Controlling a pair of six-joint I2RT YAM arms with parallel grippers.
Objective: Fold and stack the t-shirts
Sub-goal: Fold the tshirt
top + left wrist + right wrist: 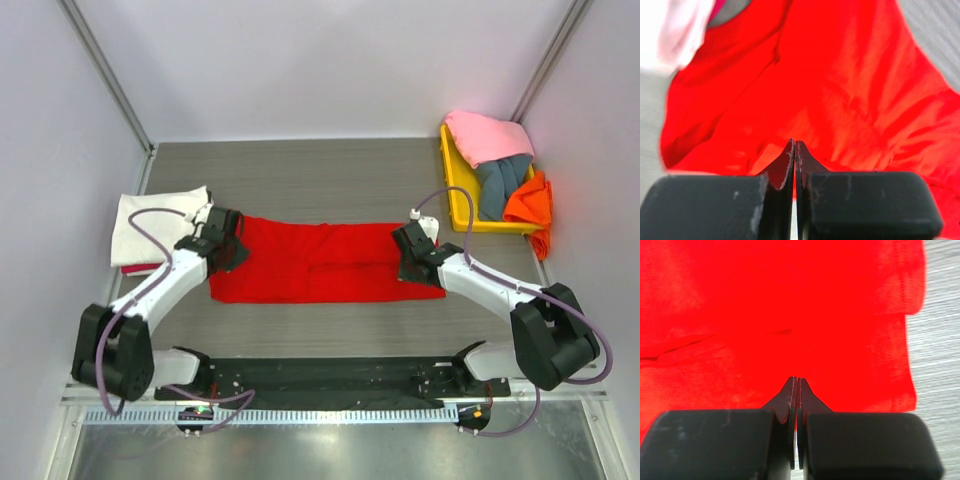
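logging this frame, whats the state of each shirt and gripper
red shirt: folded into a long band, flat on the table
white shirt: folded, lying at left
pink shirt: bunched, atop the tray pile
grey-blue shirt: crumpled in tray
orange shirt: crumpled, spilling over tray edge
left gripper: shut, tips at red shirt
right gripper: shut, tips at red shirt
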